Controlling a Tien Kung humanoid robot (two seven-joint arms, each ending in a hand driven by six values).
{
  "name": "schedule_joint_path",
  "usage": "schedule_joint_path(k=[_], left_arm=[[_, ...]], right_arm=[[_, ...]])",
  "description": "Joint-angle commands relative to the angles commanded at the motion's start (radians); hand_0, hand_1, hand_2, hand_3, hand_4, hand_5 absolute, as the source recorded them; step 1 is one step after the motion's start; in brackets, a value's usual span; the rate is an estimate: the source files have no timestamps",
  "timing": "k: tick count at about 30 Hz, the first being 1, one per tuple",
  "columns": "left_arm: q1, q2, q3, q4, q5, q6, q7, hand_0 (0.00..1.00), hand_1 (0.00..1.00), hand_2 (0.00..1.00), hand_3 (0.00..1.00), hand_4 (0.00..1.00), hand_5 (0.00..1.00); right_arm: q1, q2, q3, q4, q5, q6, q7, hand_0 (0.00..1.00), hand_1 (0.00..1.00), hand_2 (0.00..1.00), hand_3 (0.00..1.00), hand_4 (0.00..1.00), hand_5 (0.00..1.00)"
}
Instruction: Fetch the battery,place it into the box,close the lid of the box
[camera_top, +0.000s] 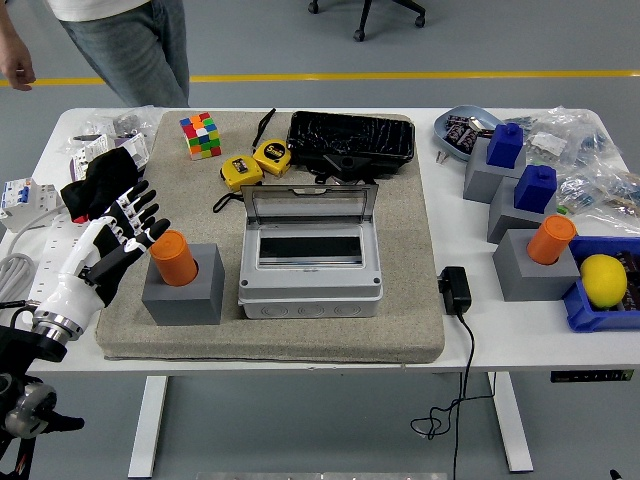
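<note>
An orange cylindrical battery (173, 258) stands upright in a grey block (183, 289) on the left of the beige mat. The grey box (310, 265) sits in the middle of the mat with its clear lid (311, 203) raised at the back. My left hand (128, 229) is open, fingers spread, right beside the battery's left side and apart from it. A second orange battery (550, 239) stands in a grey block (533, 268) at the right. My right hand is out of view.
A Rubik's cube (201, 135), two yellow tape measures (255, 161) and a black bag (351, 141) lie at the back of the mat. Blue blocks (521, 165), a lemon (603, 279) in a blue bin and a black adapter (455, 290) are right. A person (125, 40) stands at the far left.
</note>
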Motion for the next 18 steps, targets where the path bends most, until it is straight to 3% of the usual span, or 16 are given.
schedule_joint_path(k=[7,18], left_arm=[[-0.003,0.003,0.025,-0.027,0.017,0.015,-0.006,0.998,0.998,0.998,0.926,0.998,0.27],[-0.001,-0.003,0.039,-0.003,0.032,0.017,-0.008,0.998,0.998,0.998,0.92,0.998,0.232]], right_arm=[[0.003,-0.001,-0.001,0.0,0.003,0.0,0.001,0.811,0.782,0.758,0.791,0.998,0.998],[-0.002,0.0,-0.003,0.0,0.007,0.0,0.0,0.813,0.782,0.757,0.788,0.998,0.998]])
